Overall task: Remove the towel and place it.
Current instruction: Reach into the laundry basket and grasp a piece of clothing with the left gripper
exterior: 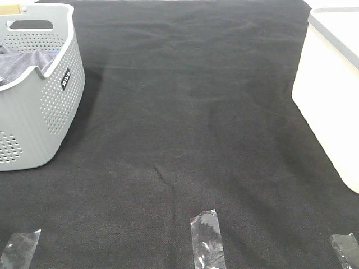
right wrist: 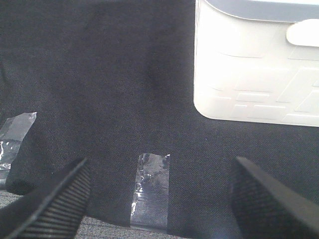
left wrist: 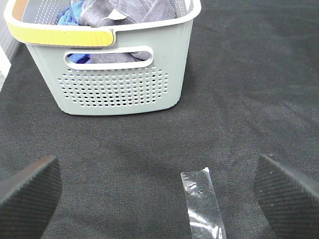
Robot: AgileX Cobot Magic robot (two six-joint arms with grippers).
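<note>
Far left on the surface (exterior: 190, 112): basket (exterior: 56, 101), with the towel (exterior: 22, 59) lying inside it. Far right, well apart: bin (exterior: 331, 112). Along the near edge, before both: tape strips (exterior: 207, 238).

left claw (left wrist: 159, 196) spread wide, empty | right claw (right wrist: 159, 196) spread wide, empty

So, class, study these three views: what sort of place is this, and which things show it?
Most likely a staged robot test bench for laundry handling, not a home: a table under black cloth with clear tape markers, a grey perforated basket holding the towel, and a white bin.
</note>
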